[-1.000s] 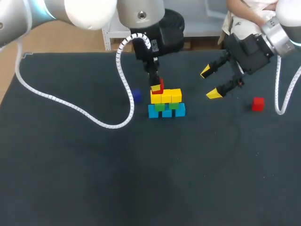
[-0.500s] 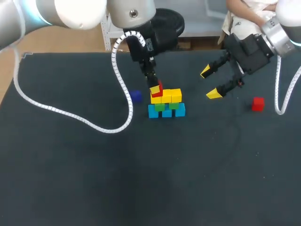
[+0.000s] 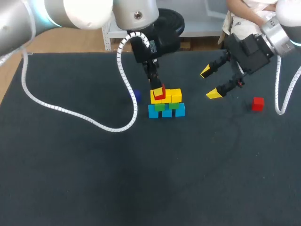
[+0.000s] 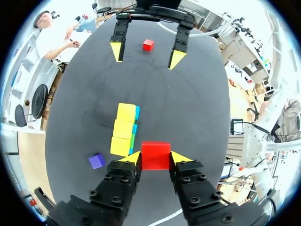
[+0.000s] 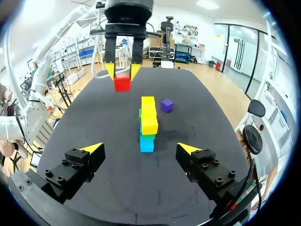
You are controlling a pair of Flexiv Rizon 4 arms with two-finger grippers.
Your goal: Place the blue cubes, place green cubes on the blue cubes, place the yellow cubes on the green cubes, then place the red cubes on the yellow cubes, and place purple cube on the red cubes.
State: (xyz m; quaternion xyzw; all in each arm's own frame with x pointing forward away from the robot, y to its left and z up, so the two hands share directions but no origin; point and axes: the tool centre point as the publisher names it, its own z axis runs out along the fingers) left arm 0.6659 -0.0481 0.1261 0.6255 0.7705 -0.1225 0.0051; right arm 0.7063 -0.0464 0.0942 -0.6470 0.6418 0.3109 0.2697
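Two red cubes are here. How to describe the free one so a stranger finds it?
On the dark table, start at the coloured stack and look to the robot's right, past the right gripper. The loose red cube lies there alone; the other red cube sits in the left gripper.

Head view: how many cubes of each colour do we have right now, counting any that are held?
blue cubes: 3
green cubes: 2
yellow cubes: 3
red cubes: 2, one in the left gripper
purple cube: 1
total: 11
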